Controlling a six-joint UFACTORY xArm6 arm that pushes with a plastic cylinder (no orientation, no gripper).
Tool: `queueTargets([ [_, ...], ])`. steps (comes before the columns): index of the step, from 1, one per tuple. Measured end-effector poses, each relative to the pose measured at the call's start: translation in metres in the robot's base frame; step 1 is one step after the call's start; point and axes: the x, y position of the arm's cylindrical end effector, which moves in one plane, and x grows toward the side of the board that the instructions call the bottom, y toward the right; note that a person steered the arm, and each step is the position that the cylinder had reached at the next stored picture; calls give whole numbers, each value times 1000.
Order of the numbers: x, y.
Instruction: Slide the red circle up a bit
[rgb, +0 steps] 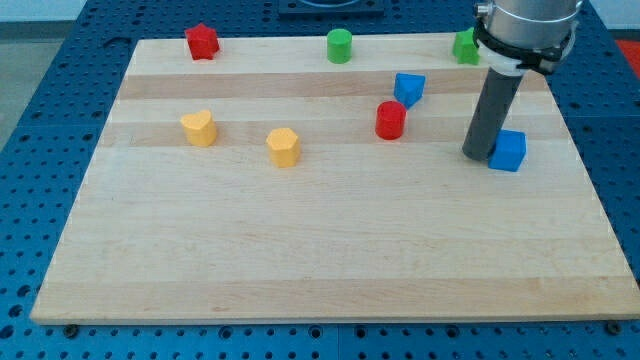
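Note:
The red circle (390, 120) stands right of the board's middle, in the upper half. My tip (478, 155) rests on the board to the right of it and a little lower, well apart from it. The tip touches or nearly touches the left side of a blue cube (508, 151). A blue triangular block (408, 88) sits just above and right of the red circle, close to it.
A red star-like block (202, 42), a green cylinder (339, 46) and a green block (465, 46), partly hidden by the arm, line the top edge. A yellow heart-like block (199, 129) and a yellow hexagonal block (284, 147) sit at the left. The wooden board (320, 250) lies on a blue perforated table.

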Motion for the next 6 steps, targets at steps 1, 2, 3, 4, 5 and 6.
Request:
queueTargets([
  [1, 0, -8],
  [2, 0, -41],
  [3, 0, -83],
  [4, -28, -97],
  [5, -55, -149],
  [6, -53, -195],
])
